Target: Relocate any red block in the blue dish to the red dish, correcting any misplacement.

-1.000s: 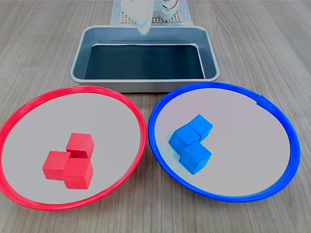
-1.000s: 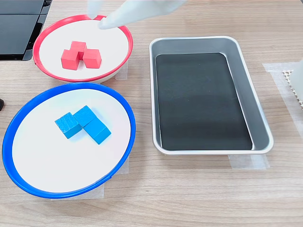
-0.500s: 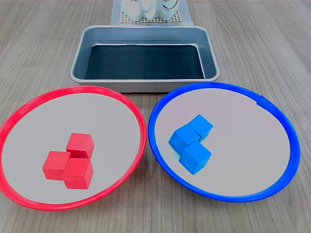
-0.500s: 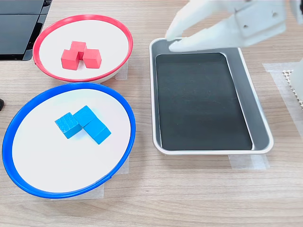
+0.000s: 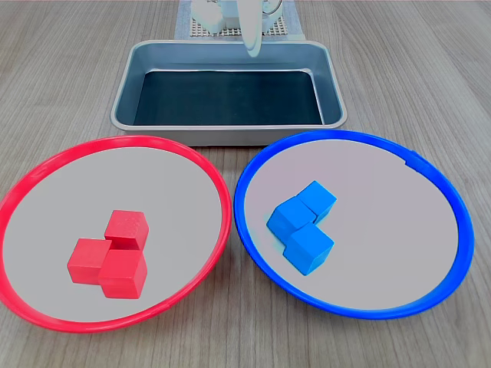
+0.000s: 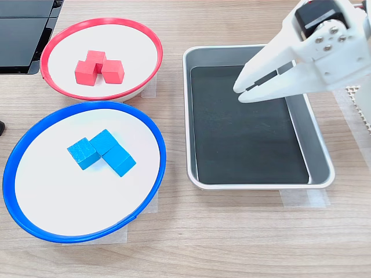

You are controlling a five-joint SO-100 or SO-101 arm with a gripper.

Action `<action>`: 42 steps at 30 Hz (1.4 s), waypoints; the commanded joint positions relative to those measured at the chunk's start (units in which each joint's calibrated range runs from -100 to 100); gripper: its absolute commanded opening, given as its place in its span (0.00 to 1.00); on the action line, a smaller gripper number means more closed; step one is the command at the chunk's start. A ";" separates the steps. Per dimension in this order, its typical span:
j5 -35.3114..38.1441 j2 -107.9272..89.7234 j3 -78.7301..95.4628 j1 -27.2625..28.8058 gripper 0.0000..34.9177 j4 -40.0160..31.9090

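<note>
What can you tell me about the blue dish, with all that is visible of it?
The blue dish is large, round and shallow, with a bright blue rim and a pale grey, matte inside. It sits on the wooden table beside the red dish. Three blue cubes lie clustered inside, touching each other. No red cube is in it. In the second exterior view, tape shows under its edge.

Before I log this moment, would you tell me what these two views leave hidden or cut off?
- The arm: in the first exterior view only a white tip over the metal tray shows; the top edge cuts off the rest.
- The gripper: in the second exterior view the right edge cuts off its body; the jaws look nearly closed, holding nothing.
- The red blocks: touching faces hidden in both exterior views.
- The red dish: left rim cut off in the first exterior view.
</note>
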 commanded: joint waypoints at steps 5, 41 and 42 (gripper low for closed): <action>0.59 -1.62 -0.20 0.40 0.01 5.55; 3.32 -8.01 4.89 2.76 0.01 8.11; 3.27 -8.01 4.89 2.85 0.01 8.11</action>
